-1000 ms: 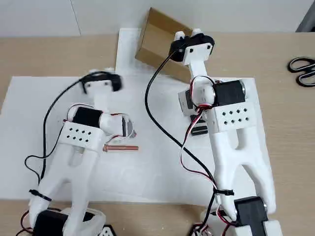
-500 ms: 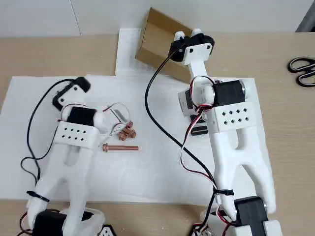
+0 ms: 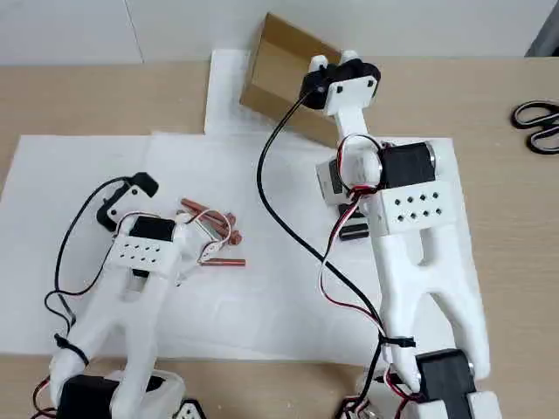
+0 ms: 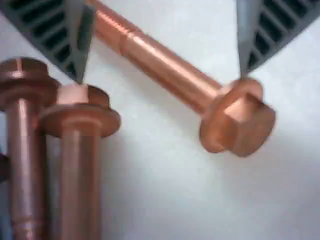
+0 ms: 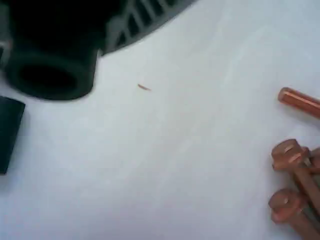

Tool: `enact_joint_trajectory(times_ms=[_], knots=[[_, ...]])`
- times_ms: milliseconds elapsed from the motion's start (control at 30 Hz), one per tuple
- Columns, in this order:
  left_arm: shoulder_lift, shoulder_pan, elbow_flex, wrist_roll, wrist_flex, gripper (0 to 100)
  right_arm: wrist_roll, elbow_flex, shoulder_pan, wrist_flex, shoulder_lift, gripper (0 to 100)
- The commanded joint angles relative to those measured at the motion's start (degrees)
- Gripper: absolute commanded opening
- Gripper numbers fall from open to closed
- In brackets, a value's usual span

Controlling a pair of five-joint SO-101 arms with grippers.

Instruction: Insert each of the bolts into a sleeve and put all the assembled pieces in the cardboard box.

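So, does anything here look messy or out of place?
Mildly. The cardboard box sits at a slant, partly off the white sheet, and the copper bolts lie in a loose heap pointing different ways. Nothing looks broken.

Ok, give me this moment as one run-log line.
left claw: open over one bolt | two more bolts: beside it, on white sheet | cardboard box: far side of table

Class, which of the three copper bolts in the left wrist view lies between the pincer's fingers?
The slanted bolt, lying alone; the other two bolts lie side by side.
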Motion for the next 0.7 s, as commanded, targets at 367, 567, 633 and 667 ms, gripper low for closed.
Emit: enact_joint_trajectory(times_ms=[367,567,633,667], knots=[[-1.41,-0.44,9.71,0.79,-17.23,18,0.7,-1.14,0.22,0.22,-2.86,0.3],[-1.41,-0.44,11.47,0.62,-19.96,3,0.7,-1.14,0.48,0.22,-2.86,0.3],[-1.49,-0.35,11.38,0.62,-19.87,0,0.7,-1.14,0.48,0.22,-2.86,0.3],[-1.93,-0.18,11.38,0.62,-19.87,1,0.7,-1.14,0.48,0.22,-2.86,0.3]])
